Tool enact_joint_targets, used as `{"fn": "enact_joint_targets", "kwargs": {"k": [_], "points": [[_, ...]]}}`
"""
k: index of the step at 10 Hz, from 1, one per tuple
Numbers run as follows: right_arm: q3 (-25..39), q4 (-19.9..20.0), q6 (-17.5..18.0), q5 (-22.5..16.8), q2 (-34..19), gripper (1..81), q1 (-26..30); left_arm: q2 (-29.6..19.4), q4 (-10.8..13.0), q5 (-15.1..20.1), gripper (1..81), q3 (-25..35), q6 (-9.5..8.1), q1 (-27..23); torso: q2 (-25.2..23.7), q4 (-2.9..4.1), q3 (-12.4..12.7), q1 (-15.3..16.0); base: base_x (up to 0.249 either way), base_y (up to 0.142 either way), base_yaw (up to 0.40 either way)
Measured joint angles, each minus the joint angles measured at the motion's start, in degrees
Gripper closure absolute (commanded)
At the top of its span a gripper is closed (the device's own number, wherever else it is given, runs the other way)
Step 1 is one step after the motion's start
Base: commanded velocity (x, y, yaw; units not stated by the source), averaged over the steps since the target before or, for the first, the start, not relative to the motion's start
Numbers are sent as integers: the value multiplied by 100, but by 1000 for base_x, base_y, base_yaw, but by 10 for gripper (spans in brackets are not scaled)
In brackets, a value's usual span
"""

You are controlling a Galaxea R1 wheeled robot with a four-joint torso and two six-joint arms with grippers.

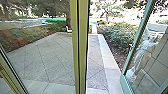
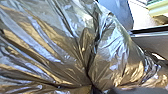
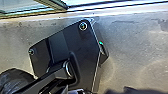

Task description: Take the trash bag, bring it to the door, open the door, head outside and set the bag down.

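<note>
In the left wrist view the shiny trash bag (image 2: 112, 52) is large and close, its folds drawn together at my left gripper (image 2: 93, 89), which is shut on it. A dark crinkled part of the bag (image 3: 15, 78) also appears beside the robot's base in the right wrist view. Ahead in the head view, a green-framed glass door (image 1: 125, 81) stands swung open on the right, with paving visible through the gap beside the central post (image 1: 81, 50).
A fixed-looking glass panel (image 1: 42, 57) lies left of the post. Outside are a pale paved border (image 1: 110, 65), a bush (image 1: 116, 36) and planting beds. A threshold strip (image 3: 120, 12) runs along the floor near the robot's base.
</note>
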Motion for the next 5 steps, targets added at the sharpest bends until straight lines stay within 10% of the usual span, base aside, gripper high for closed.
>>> {"fn": "enact_joint_targets", "kwargs": {"k": [5], "points": [[-739, -386, 72, 890, 1112, 10, -1232, 28, 5, 24, 811, -82, 59, 11, -11, 0, 312, -15, 0, 0, 0]]}}
